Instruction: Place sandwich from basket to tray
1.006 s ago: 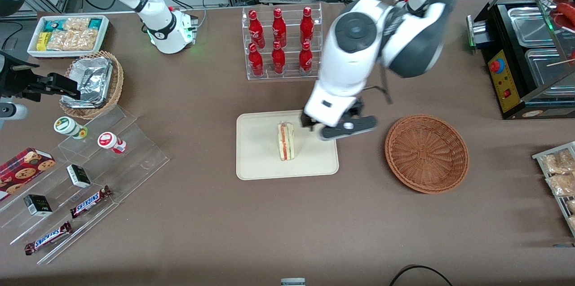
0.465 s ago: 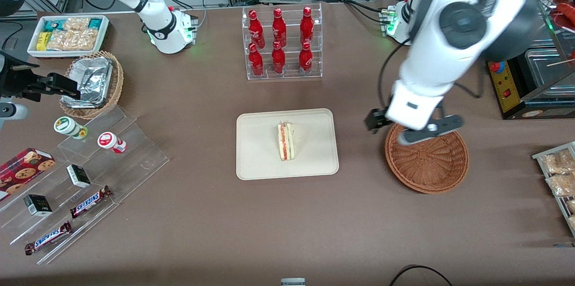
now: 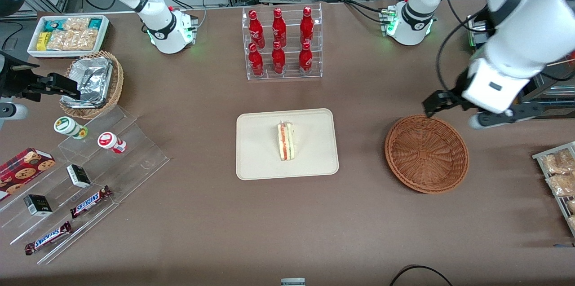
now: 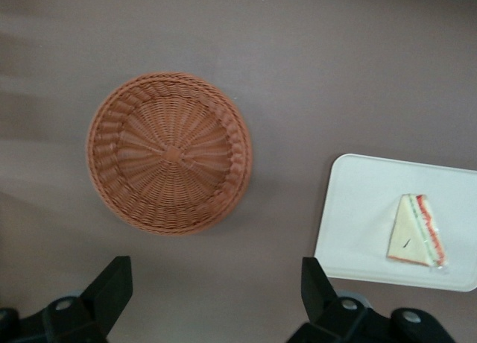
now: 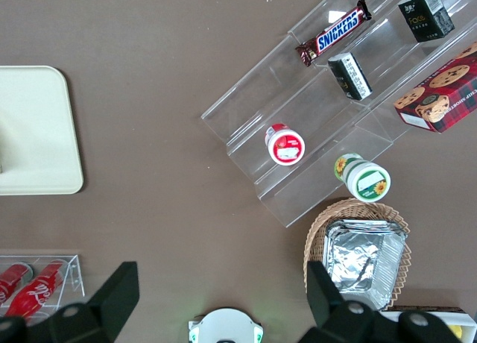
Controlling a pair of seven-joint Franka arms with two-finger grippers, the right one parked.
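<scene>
The brown table [image 3: 202, 97] carries everything, and the biggest task item on it is the cream tray [image 3: 260, 160], lying at the middle of the front view, at about six o'clock from the clear rack of red bottles [image 3: 280, 43]. Next in size is the reddish-brown wicker basket [image 3: 426, 153], which sits at three o'clock from the tray, well apart from it, and shows nothing but its woven floor in both the front view and the left wrist view [image 4: 170, 153]. The left arm's gripper [image 3: 453, 111] hangs high above the table at roughly one o'clock from the basket, near its rim as the front view shows it, with its two fingers [image 4: 112, 287] spread wide apart and holding nothing. Smallest is the sandwich [image 3: 286, 141], which lies flat near the middle of the tray, its red and green filling edge showing, clear of the rim on every side [image 4: 419, 231]. Judging from this, the transfer itself looks complete: the sandwich is out of the basket and resting on the tray, released. Nothing of the task appears left beyond the arm parking itself.
</scene>
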